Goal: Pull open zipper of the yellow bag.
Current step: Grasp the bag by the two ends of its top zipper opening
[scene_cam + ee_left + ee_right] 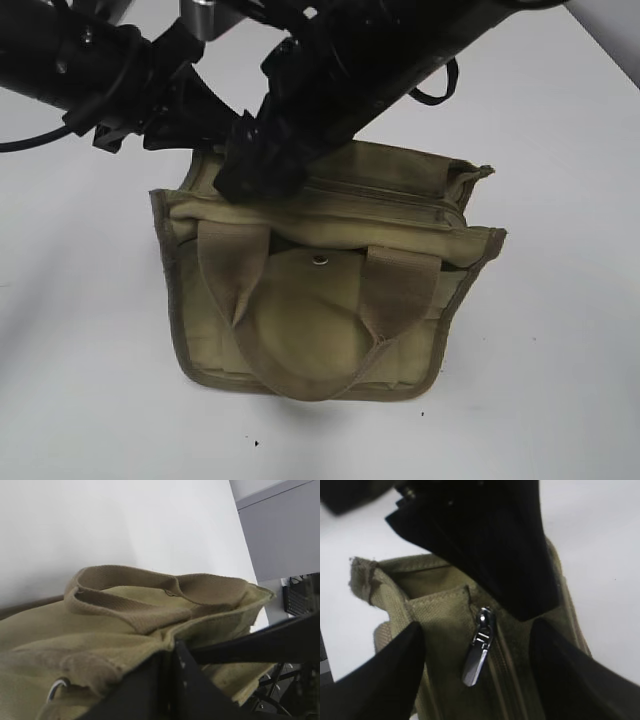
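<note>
Snap flap (305,315): sitting nearest the outside camera, hanging rounded over the bag's front between the two ends of one wide handle.
Bag (200,330): standing upright on the white table (560,380), olive-yellow, handle drooping forward.
Zipper (390,200): running along the bag's top panel; its silver pull tab (477,655) is lying flat on the tape.
My right gripper (477,675): closing, one finger on either side of the pull tab, touching nothing.
My left gripper (172,680): I am pressing it closed at the bag's top edge; whether cloth is pinched, I cannot tell.
</note>
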Robot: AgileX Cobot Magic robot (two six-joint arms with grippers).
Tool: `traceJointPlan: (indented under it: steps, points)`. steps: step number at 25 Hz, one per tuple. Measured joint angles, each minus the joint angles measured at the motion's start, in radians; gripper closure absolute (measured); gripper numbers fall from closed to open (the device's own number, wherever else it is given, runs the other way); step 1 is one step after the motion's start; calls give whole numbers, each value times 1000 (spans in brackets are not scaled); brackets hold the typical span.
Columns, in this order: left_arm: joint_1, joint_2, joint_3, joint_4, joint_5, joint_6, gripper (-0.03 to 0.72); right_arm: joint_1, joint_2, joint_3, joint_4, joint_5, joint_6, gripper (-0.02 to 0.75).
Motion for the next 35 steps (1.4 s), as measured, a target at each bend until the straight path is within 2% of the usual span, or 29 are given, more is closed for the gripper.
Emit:
traceJointPlan:
  steps: [8, 13, 24, 29, 32, 35]
  points:
    - [-1, 8, -7, 0, 3, -1, 677, 6, 24, -13, -133, -15, 93, 249]
    - [-1, 8, -9, -1, 20, -1, 677, 6, -10, -11, -158, -19, 159, 314]
    - [-1, 8, -14, -2, 40, -1, 678, 25, -3, -10, -135, -5, 170, 323]
    - [-1, 8, -14, 5, 34, -1, 678, 26, 25, -12, -185, -6, 202, 326]
    - [-1, 9, -14, 11, 29, -1, 678, 27, 37, -14, -224, -10, 246, 396]
    - [-1, 9, -14, 13, 27, -1, 678, 27, 39, -14, -245, -10, 267, 547]
